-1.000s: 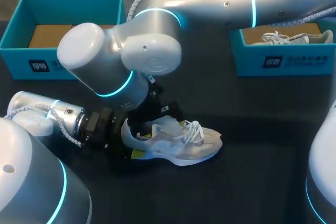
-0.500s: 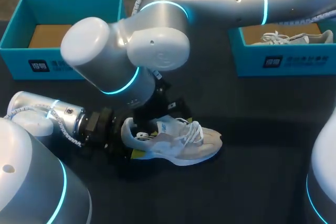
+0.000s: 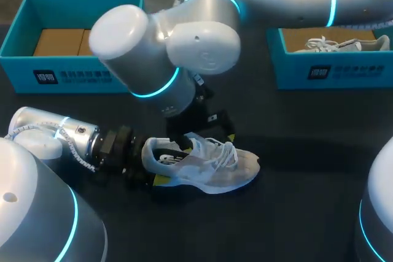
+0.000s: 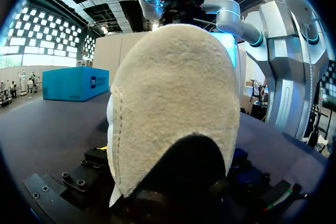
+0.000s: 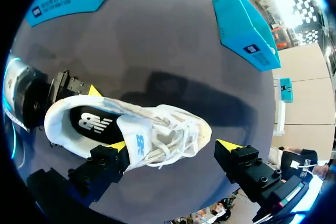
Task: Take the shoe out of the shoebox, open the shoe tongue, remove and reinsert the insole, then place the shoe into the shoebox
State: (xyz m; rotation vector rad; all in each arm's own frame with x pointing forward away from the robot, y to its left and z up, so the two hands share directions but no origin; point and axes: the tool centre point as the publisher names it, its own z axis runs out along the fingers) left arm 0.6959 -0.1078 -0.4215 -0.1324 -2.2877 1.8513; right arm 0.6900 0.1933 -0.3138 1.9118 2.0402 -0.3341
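Holding the heel, toe pointing right

Nearest us, our left gripper looks clamped on the heel of the shoe, with a yellow tip at each flank. The shoe sits on its sole on the table, long axis running heel-left to toe-right, the dark insole seated inside. Just beyond, our right gripper hangs spread wide over the laces, one finger against the shoe's side by the tongue, the other short of the toe. We judge the right arm better placed to reach the opening. Farthest back: left shoebox, and right shoebox holding a second shoe.
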